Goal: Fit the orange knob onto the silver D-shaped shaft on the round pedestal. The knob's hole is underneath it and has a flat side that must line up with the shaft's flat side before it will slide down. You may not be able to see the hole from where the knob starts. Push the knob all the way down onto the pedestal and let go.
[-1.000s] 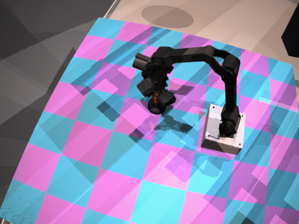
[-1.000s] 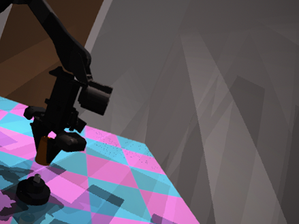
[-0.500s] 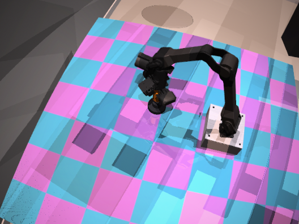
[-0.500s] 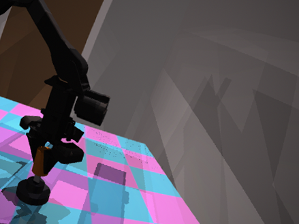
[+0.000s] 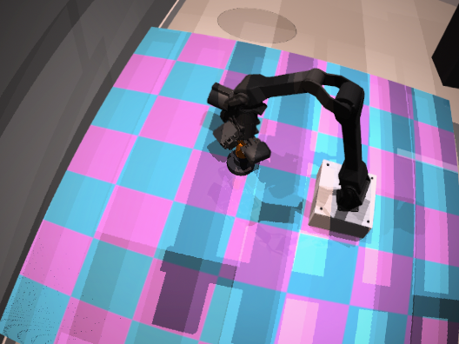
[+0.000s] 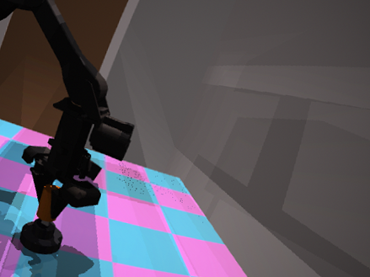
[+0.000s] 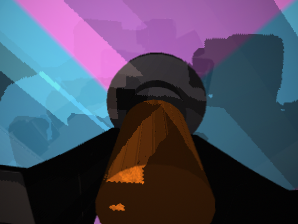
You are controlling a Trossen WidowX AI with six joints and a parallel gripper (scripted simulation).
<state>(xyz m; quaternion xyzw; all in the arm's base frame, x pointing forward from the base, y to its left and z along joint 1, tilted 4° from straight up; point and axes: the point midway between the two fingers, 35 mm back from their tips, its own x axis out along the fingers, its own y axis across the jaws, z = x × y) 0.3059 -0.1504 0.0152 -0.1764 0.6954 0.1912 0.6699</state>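
Note:
The orange knob (image 5: 240, 149) (image 6: 47, 205) (image 7: 156, 150) is upright between the fingers of my gripper (image 5: 242, 148) (image 6: 49, 208) (image 7: 154, 138), which is shut on it. The dark round pedestal (image 5: 236, 168) (image 6: 40, 241) (image 7: 122, 107) stands directly below the knob. In the exterior view the silver shaft (image 6: 45, 222) shows only as a short grey piece between the knob's lower end and the pedestal's raised centre. The knob's underside and hole are hidden, and the shaft's flat side cannot be made out. In the wrist view the knob covers the shaft.
The arm's white base box (image 5: 323, 195) stands to the right in the top view. The pink and blue checkered table top (image 5: 130, 208) (image 6: 139, 244) carries the pedestal and several dark shadows. Grey walls rise beyond its edge.

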